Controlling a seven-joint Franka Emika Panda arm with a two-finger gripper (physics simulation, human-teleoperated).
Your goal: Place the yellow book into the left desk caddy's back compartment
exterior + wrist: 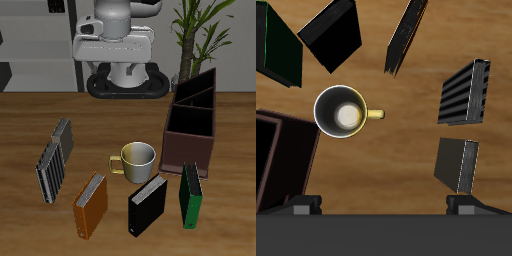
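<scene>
The yellow book [62, 135] is small and thin, with a greyish cover and a dull tan side. It stands on the table beside the grey striped book [50, 170], far across from the left desk caddy [190, 128]. It also shows in the wrist view [456, 165]. The caddy is a long dark brown box with a black inside, split by dividers; its farthest-back end cell [198, 88] is empty. A corner of the caddy shows in the wrist view [281, 165]. My gripper [386, 205] is open and empty, high above the table over the mug.
A cream mug [137, 160] stands mid-table and shows in the wrist view [341, 112]. Near the front edge stand an orange-brown book [90, 205], a black book [148, 205] and a green book [190, 195]. A potted plant [200, 30] stands behind the caddy.
</scene>
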